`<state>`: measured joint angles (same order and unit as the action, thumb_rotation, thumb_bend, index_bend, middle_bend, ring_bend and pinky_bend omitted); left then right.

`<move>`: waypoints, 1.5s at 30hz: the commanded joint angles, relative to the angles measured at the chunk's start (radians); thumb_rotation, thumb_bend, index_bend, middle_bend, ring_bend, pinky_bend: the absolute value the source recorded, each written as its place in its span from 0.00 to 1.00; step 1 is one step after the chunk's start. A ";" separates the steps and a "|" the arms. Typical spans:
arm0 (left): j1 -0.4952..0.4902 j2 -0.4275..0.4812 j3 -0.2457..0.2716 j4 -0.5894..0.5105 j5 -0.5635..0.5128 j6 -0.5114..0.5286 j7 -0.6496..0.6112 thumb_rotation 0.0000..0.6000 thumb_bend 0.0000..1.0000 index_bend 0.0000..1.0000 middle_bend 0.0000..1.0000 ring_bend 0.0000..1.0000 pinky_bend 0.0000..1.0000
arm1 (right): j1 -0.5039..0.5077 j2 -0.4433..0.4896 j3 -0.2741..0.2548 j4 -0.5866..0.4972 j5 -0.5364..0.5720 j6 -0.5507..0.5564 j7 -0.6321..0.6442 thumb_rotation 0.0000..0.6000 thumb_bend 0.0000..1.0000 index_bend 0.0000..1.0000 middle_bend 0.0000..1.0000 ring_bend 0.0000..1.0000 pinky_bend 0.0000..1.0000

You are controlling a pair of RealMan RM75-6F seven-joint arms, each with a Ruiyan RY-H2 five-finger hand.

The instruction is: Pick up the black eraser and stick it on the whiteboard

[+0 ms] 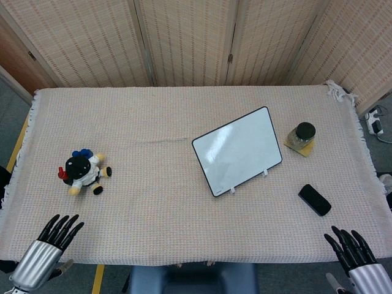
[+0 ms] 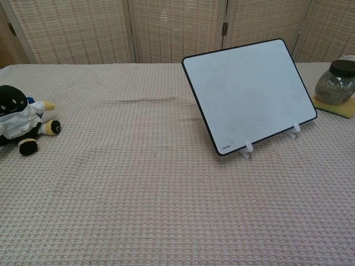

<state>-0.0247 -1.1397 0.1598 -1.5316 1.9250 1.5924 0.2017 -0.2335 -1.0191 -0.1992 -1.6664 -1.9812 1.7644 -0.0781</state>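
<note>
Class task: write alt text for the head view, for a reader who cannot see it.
A whiteboard stands tilted on a cloth-covered table, with a black eraser lying to its right. Both hands, left and right, hover open above the near edge; a plush toy lies left.

A whiteboard (image 2: pixel 252 91) leans on white feet, jar (image 2: pixel 336 83) beside it, plush toy (image 2: pixel 19 119) well apart.

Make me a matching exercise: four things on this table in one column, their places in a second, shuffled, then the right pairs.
Things:
1. black eraser
2. whiteboard
3. plush toy
4. jar

Places:
A. on a yellow sponge
B. propped tilted on small white feet, mid-table
C. flat on the cloth in front of the right hand
D. lying beyond the left hand

Pairs: 1-C, 2-B, 3-D, 4-A
</note>
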 commanded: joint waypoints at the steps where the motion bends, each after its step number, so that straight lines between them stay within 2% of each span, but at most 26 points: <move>1: 0.001 -0.001 -0.001 0.002 -0.005 0.001 -0.006 1.00 0.21 0.01 0.04 0.03 0.00 | -0.003 0.001 0.001 0.001 0.003 0.003 0.003 1.00 0.32 0.00 0.00 0.00 0.00; 6: -0.002 -0.003 -0.002 0.000 -0.007 -0.005 -0.003 1.00 0.21 0.02 0.04 0.03 0.00 | 0.014 0.011 0.001 -0.002 0.020 -0.035 0.005 1.00 0.32 0.00 0.00 0.00 0.00; 9: -0.019 -0.001 -0.008 -0.011 -0.011 -0.026 -0.012 1.00 0.21 0.02 0.04 0.03 0.00 | 0.027 0.008 0.025 -0.017 0.075 -0.055 0.022 1.00 0.32 0.00 0.00 0.00 0.00; 14: -0.053 0.011 -0.034 -0.030 -0.062 -0.074 -0.048 1.00 0.21 0.02 0.04 0.03 0.00 | 0.072 -0.002 0.082 -0.033 0.253 -0.166 0.068 1.00 0.32 0.00 0.00 0.00 0.00; 20: -0.094 0.022 -0.058 -0.028 -0.122 -0.138 -0.106 1.00 0.21 0.00 0.04 0.03 0.00 | 0.187 0.044 0.126 -0.072 0.444 -0.414 0.152 1.00 0.32 0.00 0.00 0.00 0.00; 29: -0.159 0.005 -0.070 0.015 -0.179 -0.262 -0.117 1.00 0.21 0.00 0.04 0.03 0.00 | 0.251 -0.024 0.207 -0.006 0.647 -0.534 0.193 1.00 0.32 0.00 0.00 0.00 0.00; 38: -0.172 0.002 -0.059 0.042 -0.201 -0.286 -0.155 1.00 0.21 0.00 0.04 0.03 0.00 | 0.323 -0.072 0.292 0.041 0.890 -0.673 0.198 1.00 0.32 0.14 0.00 0.00 0.00; 45: -0.194 -0.005 -0.050 0.061 -0.211 -0.321 -0.187 1.00 0.21 0.00 0.04 0.03 0.00 | 0.411 -0.072 0.332 0.035 1.052 -0.787 0.104 1.00 0.32 0.24 0.00 0.01 0.00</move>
<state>-0.2152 -1.1437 0.1088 -1.4743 1.7173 1.2757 0.0206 0.1439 -1.0869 0.1154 -1.6309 -0.9711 1.0083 0.0656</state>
